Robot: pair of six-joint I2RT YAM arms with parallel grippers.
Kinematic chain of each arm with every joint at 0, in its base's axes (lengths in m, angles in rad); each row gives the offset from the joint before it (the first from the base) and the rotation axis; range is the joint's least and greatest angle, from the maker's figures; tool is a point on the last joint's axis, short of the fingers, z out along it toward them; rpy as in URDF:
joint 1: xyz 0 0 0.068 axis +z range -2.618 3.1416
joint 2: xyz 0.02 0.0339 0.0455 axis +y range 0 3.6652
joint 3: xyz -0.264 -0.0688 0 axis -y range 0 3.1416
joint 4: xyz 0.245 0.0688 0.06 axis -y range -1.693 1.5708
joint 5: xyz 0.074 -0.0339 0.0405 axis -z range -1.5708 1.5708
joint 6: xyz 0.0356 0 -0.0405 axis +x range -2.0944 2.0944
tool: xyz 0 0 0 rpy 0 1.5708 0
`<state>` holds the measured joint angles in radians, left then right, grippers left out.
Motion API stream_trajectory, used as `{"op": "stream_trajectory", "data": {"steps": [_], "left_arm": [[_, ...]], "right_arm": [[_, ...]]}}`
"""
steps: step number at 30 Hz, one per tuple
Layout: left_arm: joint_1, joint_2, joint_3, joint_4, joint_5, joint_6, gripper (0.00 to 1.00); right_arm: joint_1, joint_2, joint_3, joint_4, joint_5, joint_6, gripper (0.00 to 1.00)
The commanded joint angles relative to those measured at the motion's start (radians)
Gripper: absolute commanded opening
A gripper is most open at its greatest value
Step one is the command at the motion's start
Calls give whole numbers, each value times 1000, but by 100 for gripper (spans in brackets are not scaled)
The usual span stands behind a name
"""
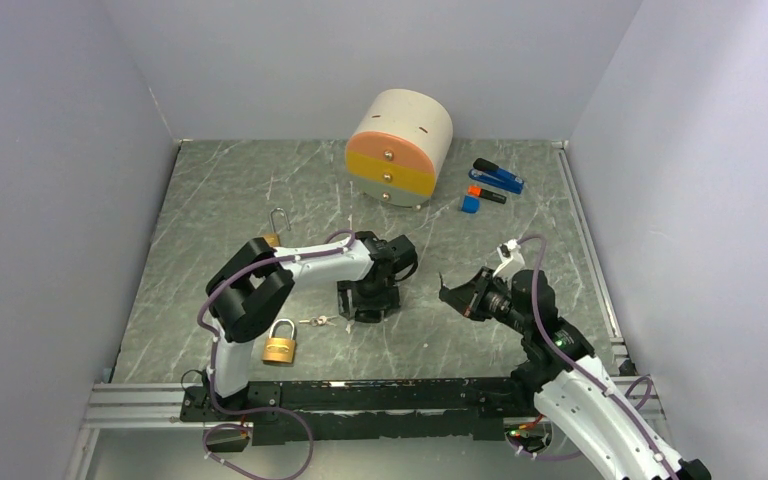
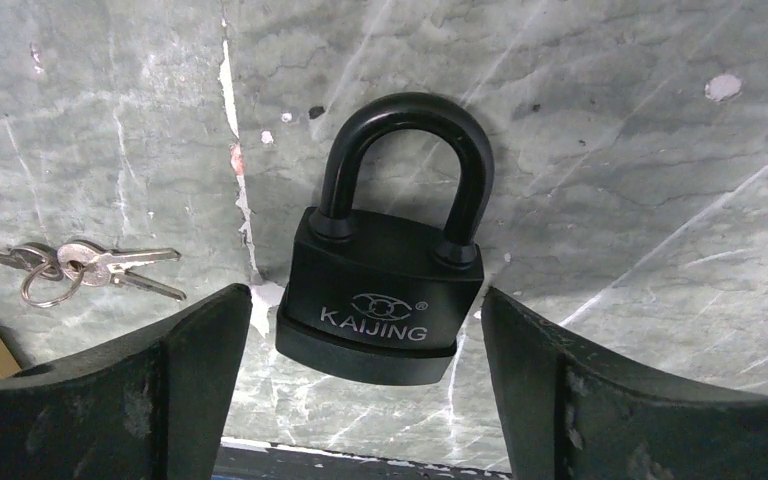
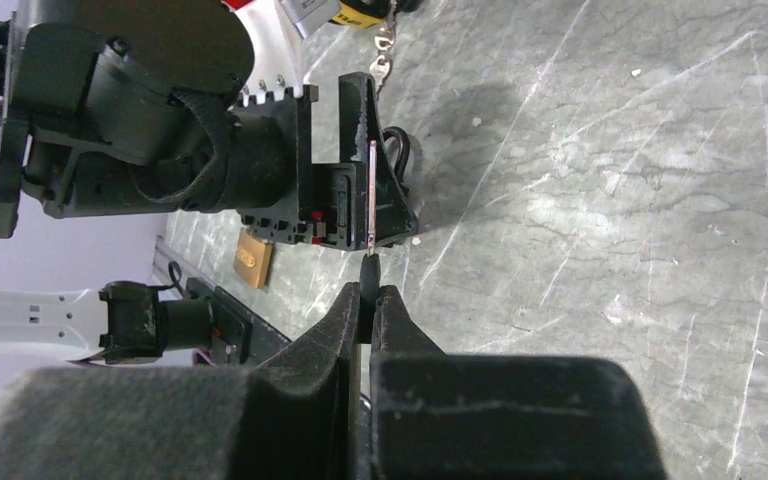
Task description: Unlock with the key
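Padlock (image 2: 380, 290): lies flat on table (image 2: 610, 150), straddled by left gripper (image 1: 368, 308), spread wide and not touching, seemingly to clamp the body steady. Key (image 3: 371, 190): sits pinched edge-on in tight-closed right gripper (image 1: 455, 296), blade pointing toward padlock, presumably ready for the keyhole.

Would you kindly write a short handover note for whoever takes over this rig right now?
Left gripper: open, straddling the black padlock, not closed on it.
Right gripper: shut on a key, with the blade pointing toward the left gripper and short of the lock.
The black padlock lies flat on the table with its shackle closed. A key ring lies beside it, and a brass padlock sits nearer the left arm's base.
Done: key in hand, padlock lined up between the fingers.
Left: grip the padlock, insert the key, turn it, free the shackle.
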<state>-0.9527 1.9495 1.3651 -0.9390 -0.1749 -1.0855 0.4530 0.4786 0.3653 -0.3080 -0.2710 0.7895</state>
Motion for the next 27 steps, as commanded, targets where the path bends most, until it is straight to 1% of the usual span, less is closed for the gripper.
{"op": "stream_trajectory", "data": {"steps": [1,2,3,4,8,11,14,18,20,21,22,24,26,27], "left_arm": [[-7,-8,19,-2,-30,-50,85],[-6,-7,20,10,-23,-41,80],[-6,-5,19,18,-17,-35,78],[-5,-2,20,24,-12,-29,70],[-5,8,33,15,-9,-21,51],[-4,-7,29,17,-6,-25,34],[-1,-41,15,53,42,-31,24],[35,-128,-29,195,233,-45,15],[63,-184,-69,284,367,-78,9],[75,-212,-87,334,404,-98,5],[83,-235,-96,347,430,-119,3],[103,-277,-100,367,493,-158,3],[107,-335,-107,400,520,-214,3],[107,-358,-133,441,534,-245,3]], "right_arm": [[-3,-31,1,0,-8,3,0],[-3,-34,-3,-2,-9,5,0],[-4,-37,-7,-3,-10,8,0],[-3,-40,-10,-3,-12,10,0],[-3,-42,-17,3,-19,11,0],[-4,-37,-22,12,-33,9,0],[-4,-35,-25,16,-50,7,0],[-4,-43,6,15,-80,-11,0],[-3,-43,20,15,-102,-33,0],[-3,-43,26,13,-115,-44,0],[-4,-43,29,12,-134,-53,0],[-4,-49,40,2,-184,-78,0],[-4,-68,46,-2,-252,-105,0],[-4,-81,46,0,-284,-116,0]]}}
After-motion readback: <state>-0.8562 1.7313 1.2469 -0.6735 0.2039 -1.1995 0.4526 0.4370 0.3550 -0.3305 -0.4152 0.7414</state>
